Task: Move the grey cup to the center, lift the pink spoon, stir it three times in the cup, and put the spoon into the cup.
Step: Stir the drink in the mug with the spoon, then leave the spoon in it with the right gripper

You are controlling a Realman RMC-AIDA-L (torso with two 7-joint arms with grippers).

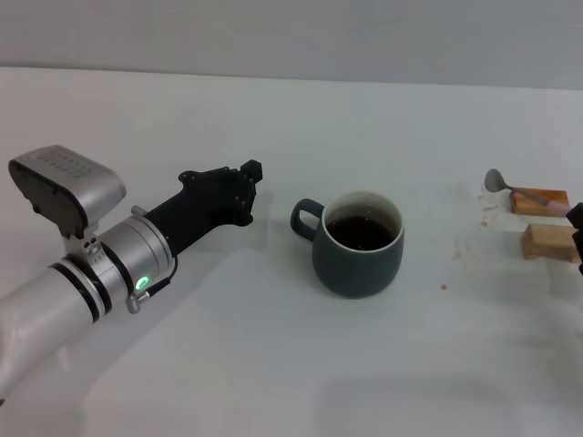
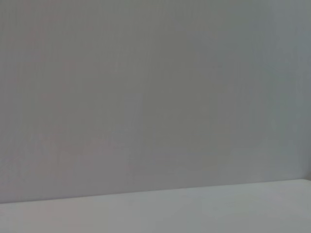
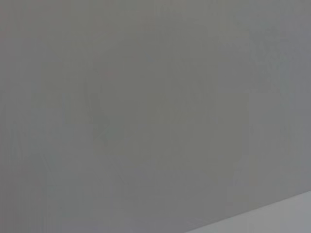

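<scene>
The left gripper (image 1: 248,187) is hovering just beside the grey cup (image 1: 359,244), level with its loop handle and holding nothing; whether its fingers are parted cannot be told. The cup is standing upright near the table's (image 1: 273,364) middle, dark liquid inside, so the centering step appears done. The pink spoon (image 1: 517,190) is lying across the farther of two wooden blocks (image 1: 544,226), well apart from the cup. The right gripper (image 1: 577,228) is barely showing beside the blocks, state unreadable. Nothing is blocking the way between spoon and cup.

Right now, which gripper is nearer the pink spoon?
Right. The right gripper sits at the table's right edge, beside the pink spoon; the left gripper is across the grey cup.
</scene>
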